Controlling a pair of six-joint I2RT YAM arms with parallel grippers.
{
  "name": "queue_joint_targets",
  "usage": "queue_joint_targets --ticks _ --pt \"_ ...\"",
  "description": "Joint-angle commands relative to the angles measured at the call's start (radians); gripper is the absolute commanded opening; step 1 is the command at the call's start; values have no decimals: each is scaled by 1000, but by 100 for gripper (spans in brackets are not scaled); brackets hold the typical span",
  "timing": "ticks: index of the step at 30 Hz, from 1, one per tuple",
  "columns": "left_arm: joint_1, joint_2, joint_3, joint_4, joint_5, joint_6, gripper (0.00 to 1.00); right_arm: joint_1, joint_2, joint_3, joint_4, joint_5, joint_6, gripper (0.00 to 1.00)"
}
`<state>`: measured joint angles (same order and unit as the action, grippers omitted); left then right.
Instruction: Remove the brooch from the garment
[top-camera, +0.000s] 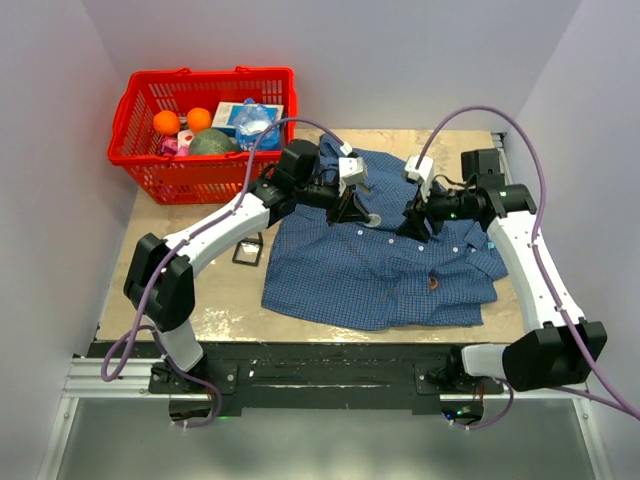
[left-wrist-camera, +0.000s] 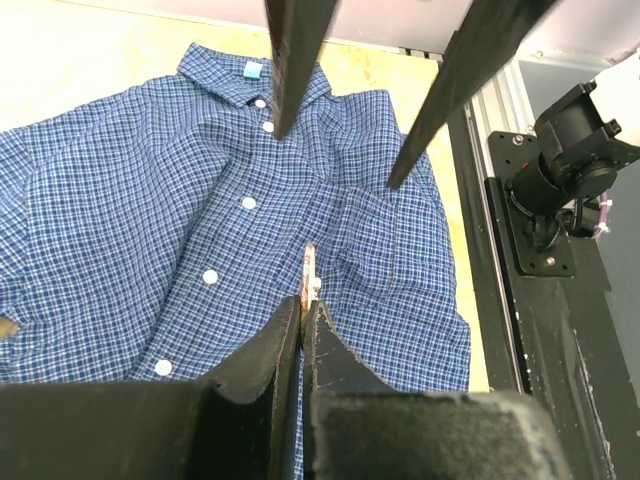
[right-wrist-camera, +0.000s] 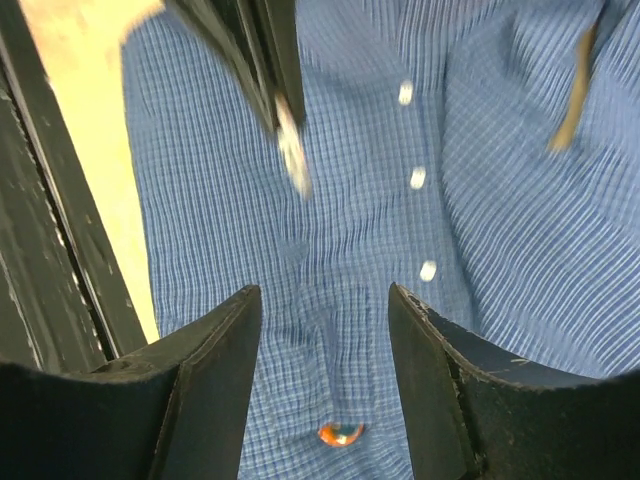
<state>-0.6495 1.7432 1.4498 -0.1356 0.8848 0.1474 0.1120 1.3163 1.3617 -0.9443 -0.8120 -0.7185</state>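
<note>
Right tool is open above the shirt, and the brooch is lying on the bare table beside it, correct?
Not quite: the brooch lies on the garment itself, not on bare table. The right wrist view shows it on the blue fabric, framed by the open right tool. The rest holds.

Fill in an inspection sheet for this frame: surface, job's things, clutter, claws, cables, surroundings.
Surface: pale wooden table, scuffed.
Job's things: shirt spread flat; brooch on it.
Clutter: red basket of groceries; small dark item beside the shirt.
Claws: left claw shut on a small pale piece; right claw open above the brooch.
Cables: purple cables arch over both arms.
Surroundings: pale walls.
</note>
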Motion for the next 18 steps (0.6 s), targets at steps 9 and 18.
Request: queue_joint_targets --ticks 9,18 --pt "-1 -17 47 -120 -59 211 0 -5 161 -243 310 405 24 39" --pt "1 -155 -72 -269 -211 452 0 -54 444 -167 358 602 44 28"
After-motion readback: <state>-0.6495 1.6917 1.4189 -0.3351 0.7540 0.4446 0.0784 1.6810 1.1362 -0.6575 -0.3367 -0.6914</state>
